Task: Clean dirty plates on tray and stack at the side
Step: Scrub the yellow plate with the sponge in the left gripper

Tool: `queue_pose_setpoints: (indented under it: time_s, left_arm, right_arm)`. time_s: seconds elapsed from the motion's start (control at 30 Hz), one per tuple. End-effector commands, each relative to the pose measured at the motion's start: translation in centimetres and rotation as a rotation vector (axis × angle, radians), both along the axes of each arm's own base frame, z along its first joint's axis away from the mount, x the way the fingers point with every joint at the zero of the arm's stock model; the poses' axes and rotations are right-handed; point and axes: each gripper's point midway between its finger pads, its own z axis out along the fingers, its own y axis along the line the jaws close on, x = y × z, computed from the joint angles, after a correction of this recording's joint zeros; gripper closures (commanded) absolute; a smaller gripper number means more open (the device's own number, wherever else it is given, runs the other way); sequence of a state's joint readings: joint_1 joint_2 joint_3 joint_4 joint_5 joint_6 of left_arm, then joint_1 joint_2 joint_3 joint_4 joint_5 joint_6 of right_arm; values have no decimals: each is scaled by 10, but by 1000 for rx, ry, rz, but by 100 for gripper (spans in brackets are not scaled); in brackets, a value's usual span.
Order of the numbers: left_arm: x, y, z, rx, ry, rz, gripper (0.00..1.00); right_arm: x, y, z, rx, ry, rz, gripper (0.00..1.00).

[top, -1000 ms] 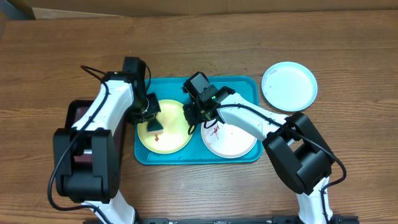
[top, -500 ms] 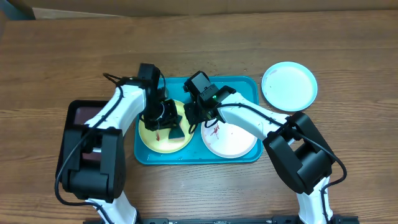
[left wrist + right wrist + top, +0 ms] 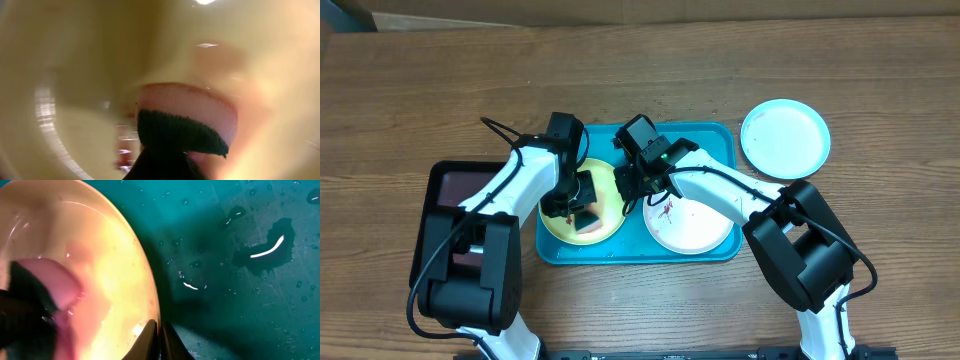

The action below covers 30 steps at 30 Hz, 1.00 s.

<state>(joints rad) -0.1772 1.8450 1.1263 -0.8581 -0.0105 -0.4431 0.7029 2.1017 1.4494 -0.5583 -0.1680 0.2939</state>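
1. Turquoise tray sits mid-table, its long axis running left to right in the overhead view.
2. Yellow plate lies flat in the tray's left half and white plate in the right half; red smears show on the white one.
3. Another white plate rests on the table off the tray's right end, apart from it.
4. Left gripper is over the yellow plate, jaws closed on a sponge. The sponge's pink body is pressed to the plate, with the dark green scrub layer toward the fingers.
5. Right gripper is at the yellow plate's right rim, tips nearly together. They look pinched on that rim, though the close view cuts off most of the fingers.
6. Left wrist view is blurred and filled with yellow; the plate's edge cannot be made out there.
7. Right wrist view shows water drops on the tray floor beside the plate.
8. The arms hide part of the yellow plate from overhead; a red smear shows on it.
9. Dark tray at far left is partly covered by the left arm.
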Motion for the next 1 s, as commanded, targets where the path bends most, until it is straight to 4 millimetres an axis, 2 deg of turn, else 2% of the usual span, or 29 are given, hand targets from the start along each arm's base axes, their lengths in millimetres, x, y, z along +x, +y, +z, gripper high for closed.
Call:
queue_pose_setpoints:
  time_s: [0.0, 0.2, 0.37, 0.47, 0.53, 0.63, 0.73, 0.83, 0.97]
  left_arm:
    - [-20, 85, -9, 457, 52, 55, 96]
    - [-9, 105, 17, 596, 7, 120, 96]
    - [15, 95, 39, 543, -37, 155, 96]
    - [30, 72, 48, 406, -50, 148, 96]
    - [41, 46, 50, 251, -54, 83, 96]
    - [54, -6, 51, -47, -74, -56, 96]
    - [56, -37, 53, -224, -86, -110, 96]
    - [51, -48, 49, -289, -73, -115, 96]
    - [38, -47, 31, -292, -38, -107, 96]
  right_arm:
    - [13, -3, 9, -12, -43, -16, 95]
    - [13, -3, 9, -12, -45, -15, 95]
    - [13, -3, 9, -12, -44, -15, 95]
    - [13, -3, 9, -12, -44, -15, 95]
    - [13, -3, 9, -12, -45, -15, 95]
    - [13, -3, 9, -11, -45, -15, 95]
    - [14, -2, 9, -10, -46, -15, 95]
    - [15, -2, 10, -7, -50, -15, 95]
    - [15, -2, 10, -6, -51, -15, 95]
